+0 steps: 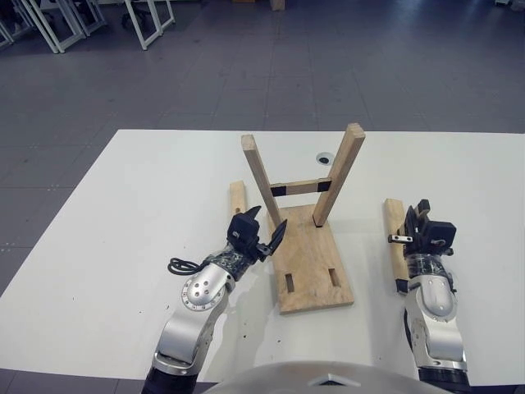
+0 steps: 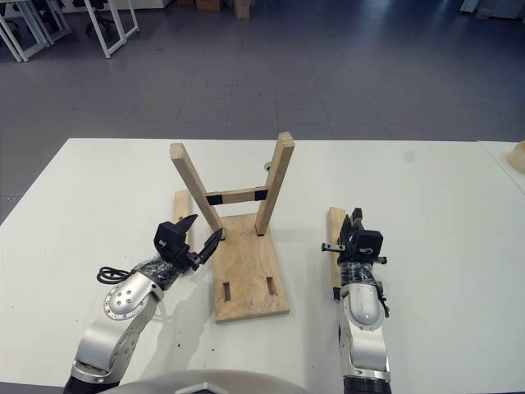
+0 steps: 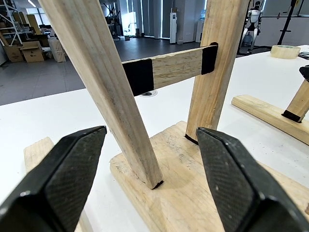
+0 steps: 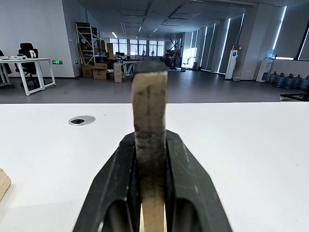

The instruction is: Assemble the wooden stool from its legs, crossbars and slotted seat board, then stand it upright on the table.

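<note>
Your right wrist view makes plain that the right gripper point(image 4: 150, 150) is clamped on a short crossbar point(image 4: 149, 96) over the loose leg point(image 1: 395, 238), while your left gripper point(image 1: 271, 218), forearm low, gapes wide near a standing leg point(image 3: 111, 96) of the flat-lying seat board point(image 1: 316, 271) mid-table.

One slotted seat board point(image 1: 314, 267) lies at the centre of the one worktop point(image 1: 123, 213). Two legs stand on it: the left upright leg point(image 1: 259, 182) and the right upright leg point(image 1: 340, 172), joined by one crossbar point(image 1: 302, 187). Two empty slots point(image 1: 289, 282) show at the board's lower end. Two more legs lie flat: the left flat leg point(image 1: 238, 197) at centre left and the right flat leg point(image 1: 394, 217) at lower right. A second crossbar point(image 4: 149, 135) sits clamped in the right claw point(image 1: 421, 212). With the left claw point(image 1: 269, 223), there are two claws.
</note>
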Controlling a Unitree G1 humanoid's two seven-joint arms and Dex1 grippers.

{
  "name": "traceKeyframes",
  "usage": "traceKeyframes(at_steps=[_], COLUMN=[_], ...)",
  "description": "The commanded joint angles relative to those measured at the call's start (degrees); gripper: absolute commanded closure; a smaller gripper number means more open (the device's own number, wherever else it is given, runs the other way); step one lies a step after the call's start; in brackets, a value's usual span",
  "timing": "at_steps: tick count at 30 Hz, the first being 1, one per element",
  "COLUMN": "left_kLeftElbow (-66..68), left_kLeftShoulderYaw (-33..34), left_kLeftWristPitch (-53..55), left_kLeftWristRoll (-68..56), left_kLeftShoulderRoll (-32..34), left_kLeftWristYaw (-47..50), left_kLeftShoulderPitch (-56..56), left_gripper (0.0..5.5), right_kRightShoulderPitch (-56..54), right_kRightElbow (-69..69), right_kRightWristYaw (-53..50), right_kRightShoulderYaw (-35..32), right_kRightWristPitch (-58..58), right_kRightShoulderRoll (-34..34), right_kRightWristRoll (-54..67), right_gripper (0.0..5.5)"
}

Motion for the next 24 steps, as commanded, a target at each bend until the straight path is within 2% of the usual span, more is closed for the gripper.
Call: traceKeyframes(at_steps=[1,7,10,16,19,22,24], left_kLeftElbow=[0.3,0.6,0.9,1.0,0.5,0.6,0.9], left_kLeftShoulderYaw=[0.0,-0.2,-0.2,-0.2,0.2,-0.1,-0.3], left_kLeftWristPitch=[0.4,0.2,-0.4,-0.9,-0.5,-0.3,-0.3], left_kLeftWristRoll=[0.6,0.8,0.9,1.5,1.5,1.9,2.0], left_kLeftShoulderRoll=[0.0,-0.2,-0.4,-0.7,-0.5,-0.9,-1.2], left_kLeftWristYaw=[0.1,0.3,0.4,0.6,0.7,1.2,1.2], left_kLeftShoulderPitch=[-0.5,-0.5,-0.2,0.2,0.6,0.5,0.1], left_gripper=[2.06,2.06,2.06,2.06,2.06,2.06,2.06], right_kRightShoulderPitch=[0.4,0.3,0.3,-2.2,-10.4,-24.2,-29.9], right_kRightElbow=[-0.2,-0.9,-5.4,-23.3,-30.9,-25.7,-20.1], right_kRightWristYaw=[0.9,1.3,0.8,-3.0,-6.5,-8.0,-6.9], right_kRightShoulderYaw=[0.2,-0.2,-0.5,-2.2,-4.1,-6.1,-8.2], right_kRightWristPitch=[2.0,3.4,6.8,19.9,31.5,49.8,57.3], right_kRightShoulderRoll=[0.0,0.1,-0.1,0.3,-0.3,-1.4,-2.0], right_kRightWristRoll=[-0.1,0.1,0.4,0.3,0.4,2.4,4.6], right_gripper=[4.43,3.41,2.92,2.86,2.86,2.86,2.86])
